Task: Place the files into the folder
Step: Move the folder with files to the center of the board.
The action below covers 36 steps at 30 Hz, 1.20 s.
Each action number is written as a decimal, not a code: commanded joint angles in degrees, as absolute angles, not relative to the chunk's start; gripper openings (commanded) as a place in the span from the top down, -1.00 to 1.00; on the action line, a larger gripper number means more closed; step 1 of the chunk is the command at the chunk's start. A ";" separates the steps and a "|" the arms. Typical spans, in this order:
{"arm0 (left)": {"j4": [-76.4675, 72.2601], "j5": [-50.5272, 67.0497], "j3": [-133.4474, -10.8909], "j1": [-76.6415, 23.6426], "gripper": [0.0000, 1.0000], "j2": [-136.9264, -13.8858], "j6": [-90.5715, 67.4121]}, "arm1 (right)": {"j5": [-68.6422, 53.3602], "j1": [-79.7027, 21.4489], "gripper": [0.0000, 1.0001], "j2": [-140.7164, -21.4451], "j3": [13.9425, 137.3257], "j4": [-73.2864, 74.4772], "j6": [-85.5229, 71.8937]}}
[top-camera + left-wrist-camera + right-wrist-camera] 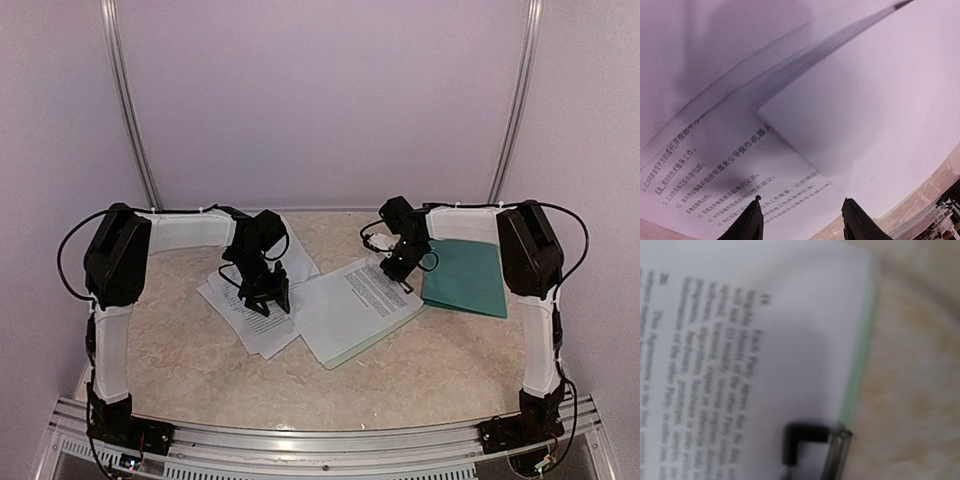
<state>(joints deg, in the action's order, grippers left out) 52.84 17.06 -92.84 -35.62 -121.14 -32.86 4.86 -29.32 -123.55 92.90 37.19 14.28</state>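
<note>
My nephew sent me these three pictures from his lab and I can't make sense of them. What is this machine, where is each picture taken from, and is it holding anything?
These are two robot arms bolted at a table's near edge. The wide picture looks down from above and behind them. The other two come from cameras on each wrist.

On the table lie loose printed sheets, another printed sheet on a pale green board, and a dark green folder.

The left gripper hovers open over the sheets, holding nothing. The right gripper is at the pale board's edge; the blurry wrist view doesn't show whether it grips.
</note>
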 commanded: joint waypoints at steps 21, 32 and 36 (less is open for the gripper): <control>51.95 11.34 -75.27 -33.23 0.25 -119.97 -33.22 | 22.43 -23.50 0.58 -143.99 118.96 39.75 28.67; 53.25 7.35 -66.93 -31.19 0.28 -113.20 -34.59 | 25.62 -23.17 0.30 -139.65 114.97 34.47 34.37; 55.36 5.44 -64.55 -30.77 0.27 -108.54 -34.97 | 16.10 -23.61 -0.05 -132.36 109.09 32.98 29.44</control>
<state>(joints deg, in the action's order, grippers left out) 47.29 12.93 -69.71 -31.88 -108.64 -34.04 23.88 -23.77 -139.52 115.24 33.08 32.29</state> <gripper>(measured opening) 0.360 0.453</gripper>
